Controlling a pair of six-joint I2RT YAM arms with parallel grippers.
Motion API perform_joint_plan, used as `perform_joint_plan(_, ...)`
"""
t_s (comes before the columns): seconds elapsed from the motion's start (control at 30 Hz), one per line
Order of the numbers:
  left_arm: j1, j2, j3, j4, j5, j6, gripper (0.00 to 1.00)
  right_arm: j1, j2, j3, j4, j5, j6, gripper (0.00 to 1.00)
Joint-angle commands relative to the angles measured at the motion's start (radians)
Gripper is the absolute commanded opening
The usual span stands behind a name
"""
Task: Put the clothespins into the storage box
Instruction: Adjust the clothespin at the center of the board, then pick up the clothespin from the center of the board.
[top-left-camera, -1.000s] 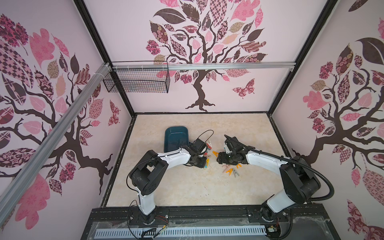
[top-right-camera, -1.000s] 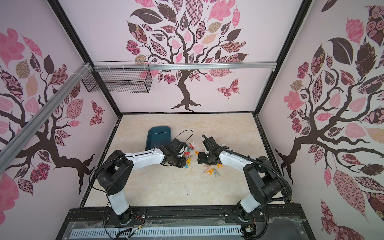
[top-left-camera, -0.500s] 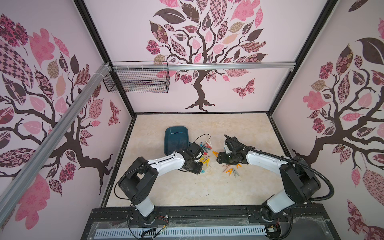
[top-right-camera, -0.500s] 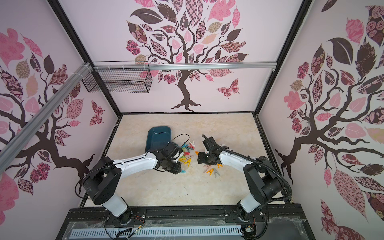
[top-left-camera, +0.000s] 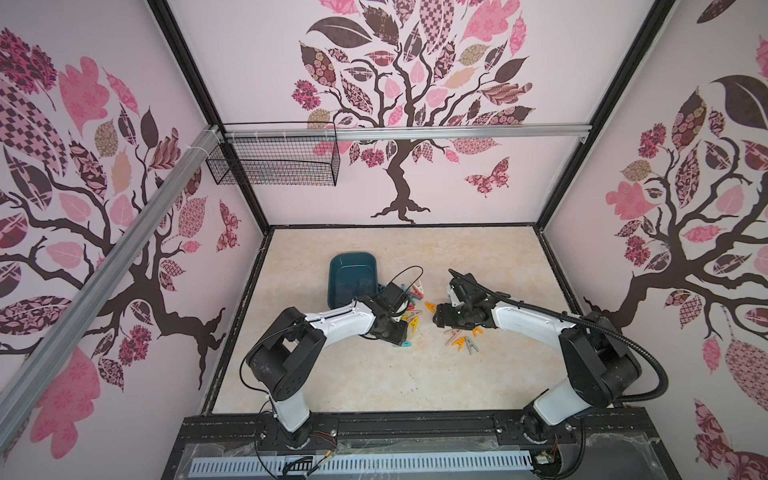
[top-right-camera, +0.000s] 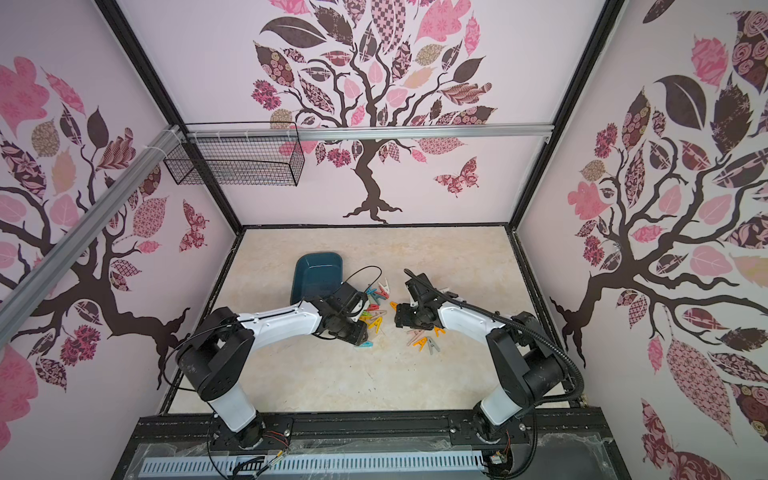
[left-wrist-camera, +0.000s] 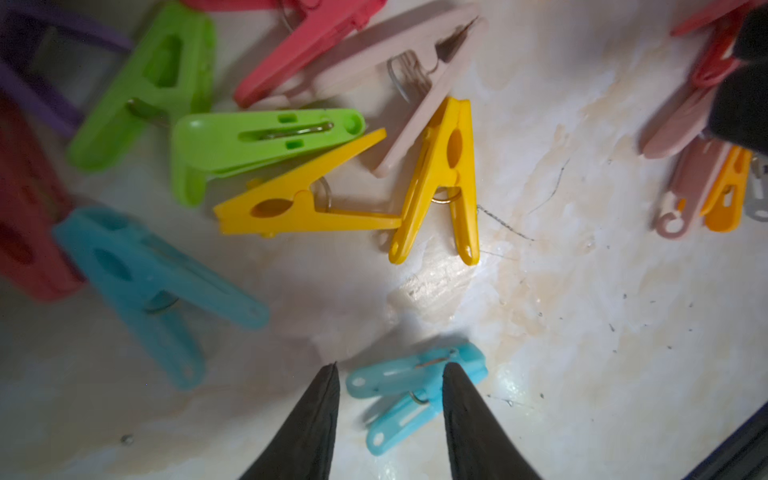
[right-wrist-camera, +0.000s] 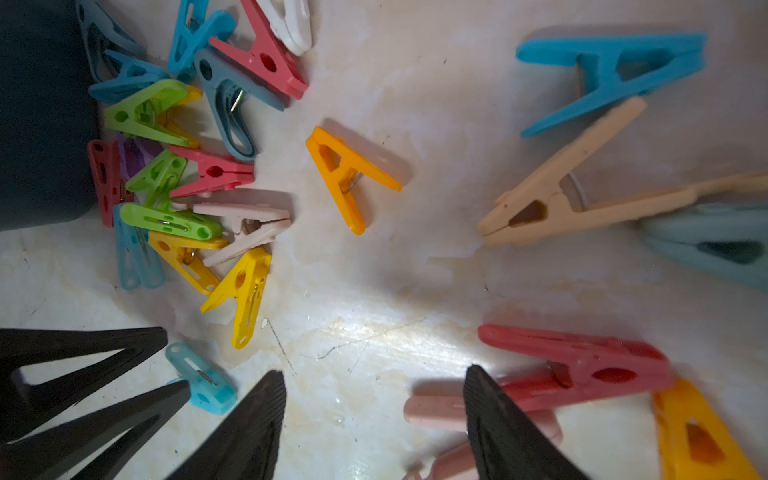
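**Left wrist view: released claw straddling one light blue clothespin**

Seen from the left wrist, the left gripper (left-wrist-camera: 391, 366) stands released. Its two black fingers are set either side of a light blue clothespin (left-wrist-camera: 415, 386) that lies on the pale marbled table (left-wrist-camera: 582, 311). One finger overlaps the peg's head and the other stands a little clear of it. Nothing is grasped.

To pick it well, I judge the claw should shift until the peg sits midway between the fingers. It should then close across the flat sides near the spring, not on the splayed legs. An off-centre squeeze would likely spin the peg on the smooth surface. A straight lift should come before any swing.

In both top views the storage box (top-left-camera: 351, 272), a dark teal tub, sits on the table beyond the left wrist, toward the back wall. No peg shows inside it. The main heap of clothespins (top-left-camera: 409, 293) lies just beside the box, between it and the chosen peg, so the carry should pass above the heap. Two yellow clothespins (left-wrist-camera: 286, 199) lie near the fingertips but apart from the blue one.

The right gripper (right-wrist-camera: 374, 372) is likewise released and empty, low over scattered clothespins close by. A red clothespin (right-wrist-camera: 582, 365) passes behind one of its fingers, and a smaller scatter (top-left-camera: 461, 338) lies by that arm. The two claws are near each other, so I judge a collision the chief risk. A black wire basket (top-left-camera: 274, 164) hangs well away.
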Motion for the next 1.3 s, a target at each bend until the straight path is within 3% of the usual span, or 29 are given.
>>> perform_joint_plan(0.0, -0.023, 0.034, 0.050, 0.033, 0.026, 0.030, 0.49, 0.005, -0.026, -0.014, -0.005, -0.002, 0.005, 0.71)
perform_joint_plan(0.13, -0.023, 0.057, 0.062, -0.005, 0.016, 0.068, 0.54, 0.005, -0.026, -0.022, -0.002, -0.003, 0.004, 0.71)
perform_joint_plan(0.53, -0.100, -0.044, -0.057, -0.054, 0.061, 0.045, 0.50, 0.004, -0.026, -0.024, -0.001, 0.004, 0.002, 0.71)
perform_joint_plan(0.9, -0.144, 0.050, 0.073, -0.113, -0.152, -0.009, 0.45, 0.005, -0.038, -0.035, 0.006, 0.006, 0.011, 0.71)
perform_joint_plan(1.1, -0.180, 0.100, 0.094, -0.090, -0.170, -0.023, 0.41, 0.005, -0.044, -0.039, 0.005, 0.007, 0.011, 0.71)
perform_joint_plan(1.27, -0.181, 0.119, 0.099, -0.091, -0.199, -0.018, 0.30, 0.004, -0.046, -0.048, 0.014, 0.006, 0.013, 0.71)
